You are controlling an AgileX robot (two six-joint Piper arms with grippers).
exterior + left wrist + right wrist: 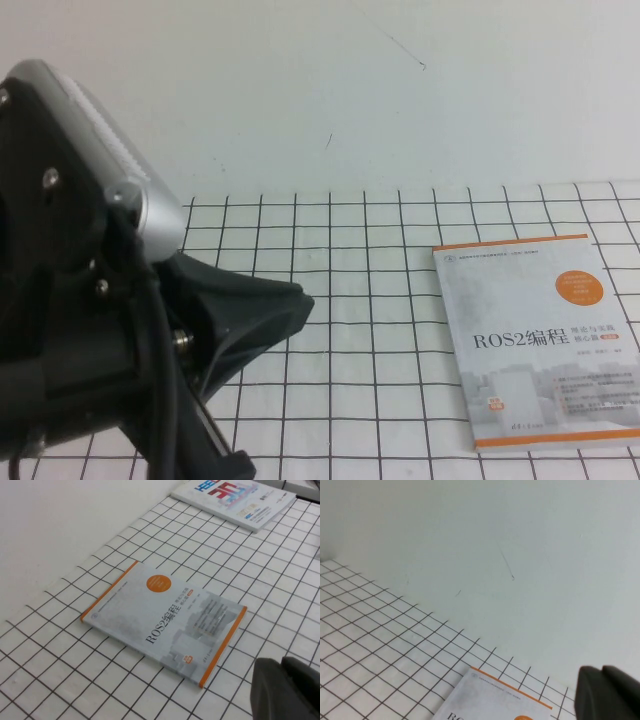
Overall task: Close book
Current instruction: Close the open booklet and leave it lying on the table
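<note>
The book (540, 345) lies closed and flat on the gridded tabletop at the right, front cover up, white-grey with orange edges and the title "ROS2". The left wrist view shows the same book (165, 620) from the side, and its far corner (495, 700) shows in the right wrist view. My left gripper (281, 661) hangs above the table a short way from the book's lower edge, its dark fingers pressed together on nothing. My right gripper (602, 670) is raised near the book's far end, also shut and empty. It is out of the high view.
The left arm (90, 300) fills the high view's left side, close to the camera. A second closed book (235, 500) with a colourful cover lies farther along the grid mat. A plain white wall (350, 90) backs the table.
</note>
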